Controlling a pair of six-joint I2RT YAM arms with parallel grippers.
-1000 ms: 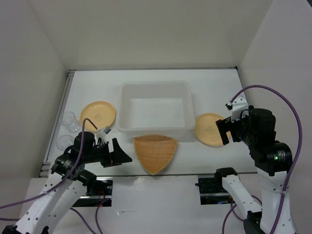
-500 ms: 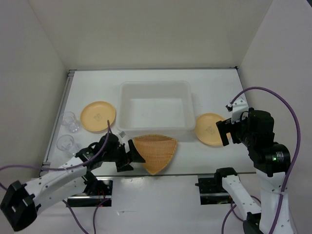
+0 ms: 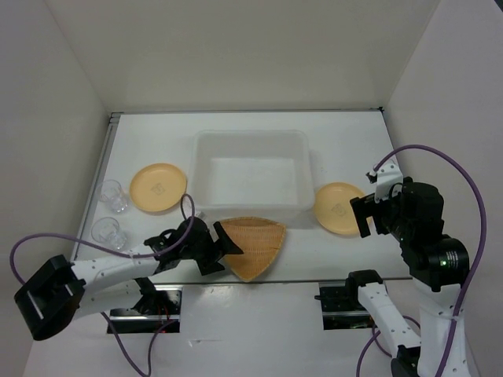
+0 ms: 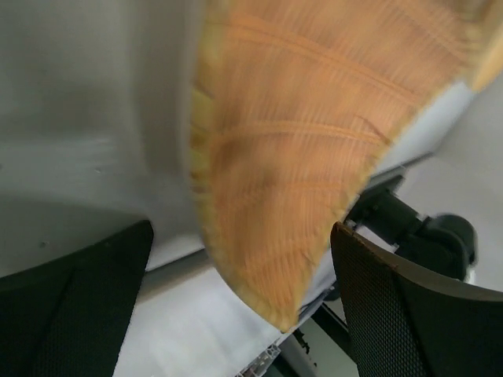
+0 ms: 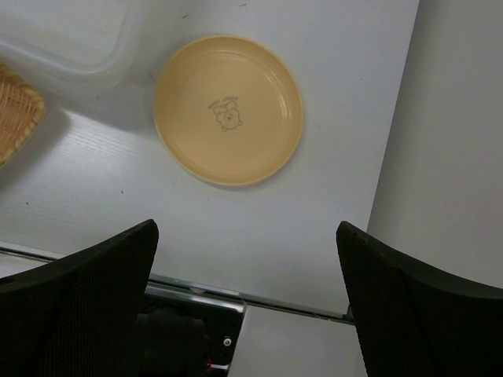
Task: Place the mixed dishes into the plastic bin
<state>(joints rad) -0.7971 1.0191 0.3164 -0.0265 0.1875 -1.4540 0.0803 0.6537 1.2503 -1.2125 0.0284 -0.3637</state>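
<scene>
Left claw spread, arm stretched low, reaching woven dish edge.

- White table, walled on three sides.
- Plastic bin: centre, toward the far side.
- Left plate: flat, left of the bin, apart from it.
- Right plate: flat, just beside the bin's near right corner.
- Woven fan dish: just in front of the bin, tip toward the table's near edge.
- Far clear cup and near clear cup: upright by the left edge.
</scene>
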